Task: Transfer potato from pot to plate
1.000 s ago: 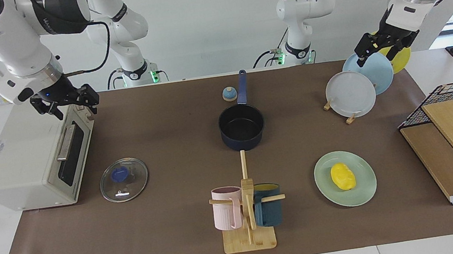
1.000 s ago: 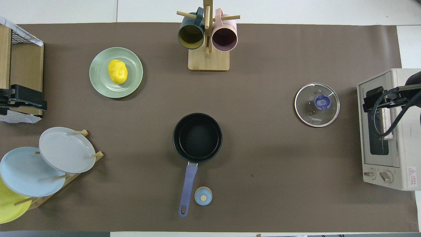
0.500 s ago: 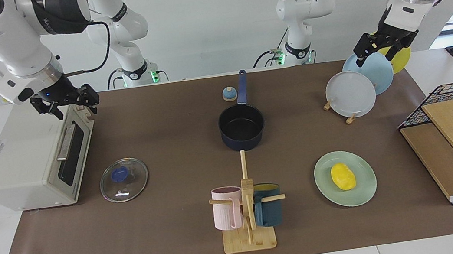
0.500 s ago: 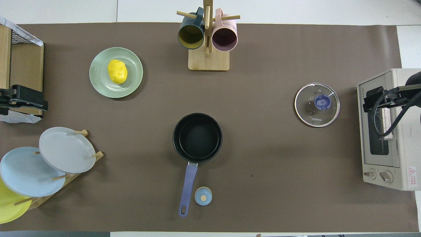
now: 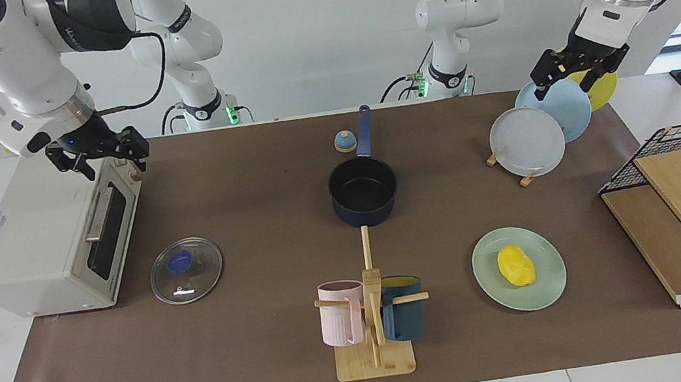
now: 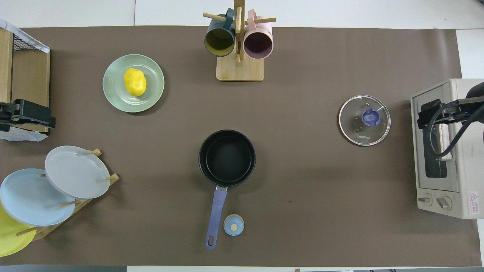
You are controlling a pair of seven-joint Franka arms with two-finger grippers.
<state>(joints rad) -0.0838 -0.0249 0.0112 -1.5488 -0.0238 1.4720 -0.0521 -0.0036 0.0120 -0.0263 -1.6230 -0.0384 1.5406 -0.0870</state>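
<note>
The potato lies on the plate, pot empty, at two o'clock from the nearer, raised left end effector; both end effectors open, empty.

left pincer: raised, open | right pincer: raised, open

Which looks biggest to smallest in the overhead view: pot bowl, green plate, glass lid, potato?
1. Green plate
2. Pot bowl, a little smaller across
3. Glass lid, close to the pot; that pair is unsure
4. Potato, clearly smallest
</note>
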